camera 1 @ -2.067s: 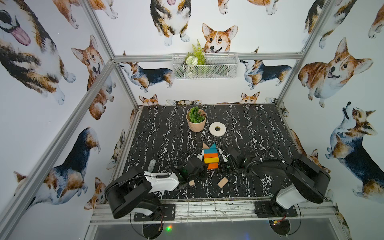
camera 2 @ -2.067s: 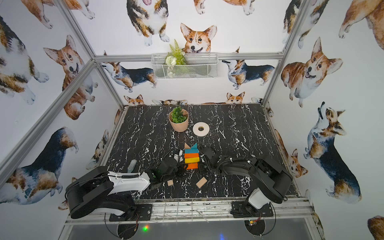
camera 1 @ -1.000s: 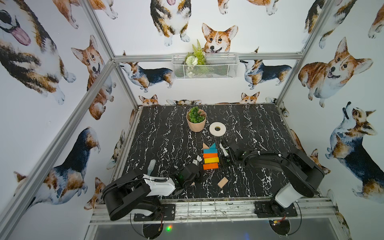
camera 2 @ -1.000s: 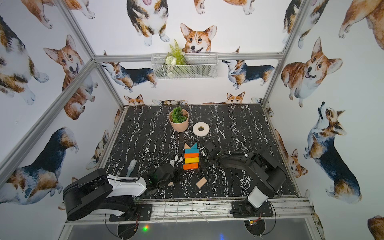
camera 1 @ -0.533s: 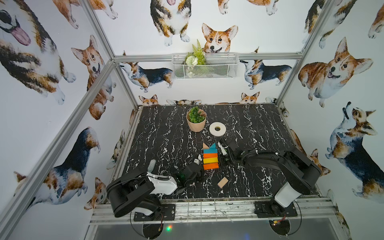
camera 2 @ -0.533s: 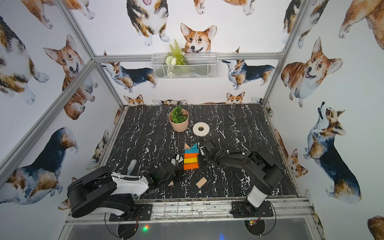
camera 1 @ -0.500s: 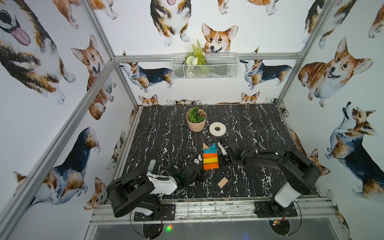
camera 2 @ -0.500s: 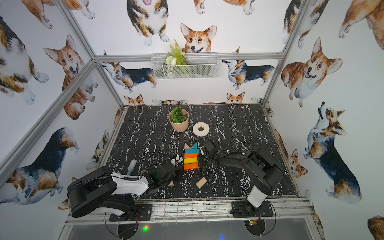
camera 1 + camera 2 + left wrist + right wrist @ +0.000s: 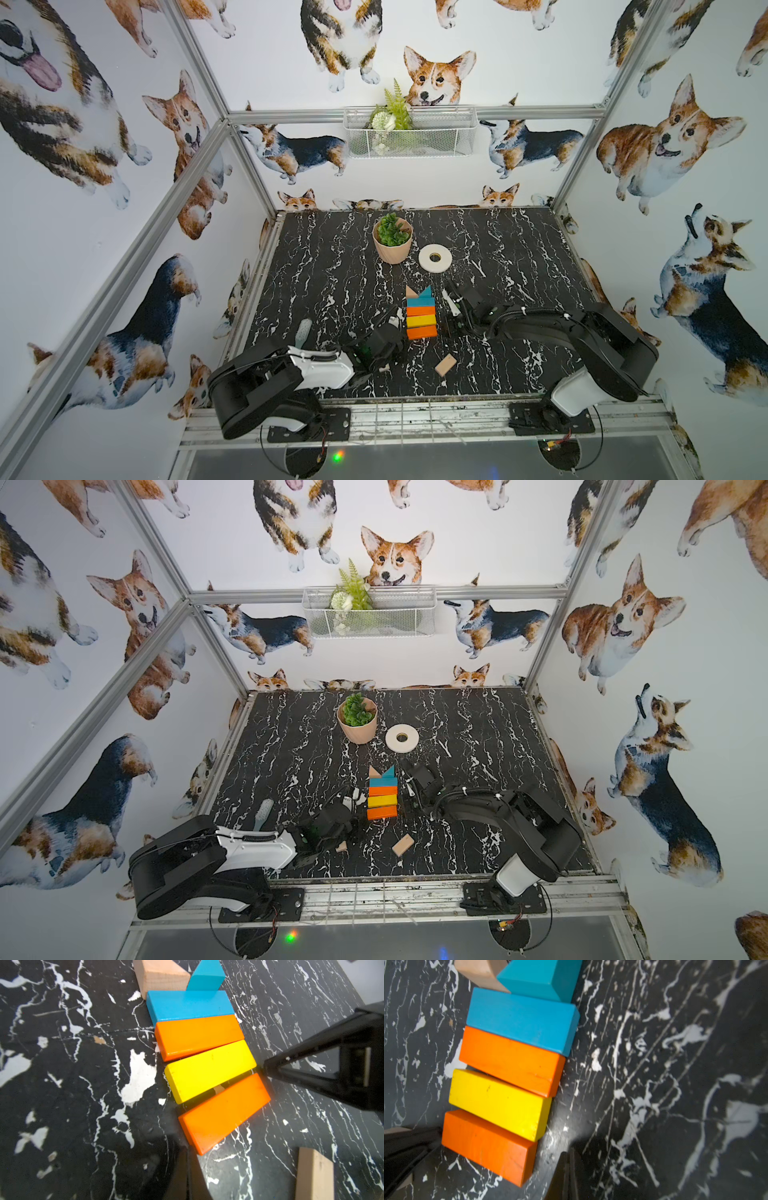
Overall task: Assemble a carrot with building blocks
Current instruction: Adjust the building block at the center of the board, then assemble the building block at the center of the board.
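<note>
Carrot [image 9: 420, 312] under assembly, lying flat near the front middle of the table [image 9: 324, 257]: wood triangle [image 9: 410, 291] and blue triangle [image 9: 427, 290] at the far end, then blue bar [image 9: 191, 1004], upper orange bar [image 9: 199, 1036], yellow bar [image 9: 209, 1071] and lower orange bar [image 9: 224, 1113]. Your left claw [image 9: 400, 334] and right claw [image 9: 444, 328] are both closed with nothing visibly held, and they flank the near end of the column. In the left wrist view the right claw's tip is just off the ends of the yellow bar and lower orange bar; in the right wrist view the left claw stands against the opposite end of the lower orange bar. Note that the bars are fanned, with a wedge of table showing between the yellow and the lower orange. The step in hand is probably squaring them, and the hazard lies there: a push off a bar's midline would likely swing it wider instead of closing the gap, and a hard push could slide the whole column and knock the triangles away from the blue bar. Two pieces are not yet joined: loose wood block [image 9: 446, 365] lies in front of the column, and small wood block [image 9: 341, 846] sits close under your left arm, which hampers a straight reach to it. Potted plant [image 9: 392, 241] and tape roll [image 9: 435, 258] stand well beyond the triangles, out of the way.
</note>
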Robot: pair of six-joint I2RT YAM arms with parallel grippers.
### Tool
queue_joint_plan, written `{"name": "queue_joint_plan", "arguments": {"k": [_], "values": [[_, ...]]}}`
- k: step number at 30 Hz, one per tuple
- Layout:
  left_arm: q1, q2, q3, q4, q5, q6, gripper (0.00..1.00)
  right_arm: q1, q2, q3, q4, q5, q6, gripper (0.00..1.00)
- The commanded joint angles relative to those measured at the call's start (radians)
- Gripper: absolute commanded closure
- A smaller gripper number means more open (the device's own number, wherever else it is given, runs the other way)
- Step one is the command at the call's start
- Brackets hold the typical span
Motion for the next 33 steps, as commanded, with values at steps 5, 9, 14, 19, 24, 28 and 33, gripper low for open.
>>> {"name": "queue_joint_plan", "arguments": {"k": [5,9,14,19,24,28,33], "values": [[-0.001,-0.165,-0.028,-0.133,-0.026,0.014,0.81,0.167,-0.170,-0.075,-0.126,0.119,0.082,0.74],[-0.002,-0.316,-0.025,-0.295,-0.005,0.021,0.59,0.230,-0.275,-0.166,-0.131,0.134,0.134,0.65],[-0.003,-0.458,-0.073,-0.359,0.013,-0.003,0.59,0.309,-0.357,-0.195,-0.221,0.206,0.190,0.67],[-0.006,-0.510,-0.102,-0.398,0.022,-0.028,0.61,0.380,-0.344,-0.189,-0.240,0.244,0.227,0.62],[-0.012,-0.543,-0.141,-0.396,0.015,-0.045,0.61,0.452,-0.305,-0.180,-0.243,0.280,0.244,0.43],[-0.013,-0.554,-0.145,-0.396,0.015,-0.048,0.62,0.454,-0.256,-0.171,-0.220,0.305,0.237,0.46],[-0.013,-0.579,-0.157,-0.398,0.009,-0.051,0.62,0.454,-0.197,-0.141,-0.178,0.331,0.219,0.51]]}}
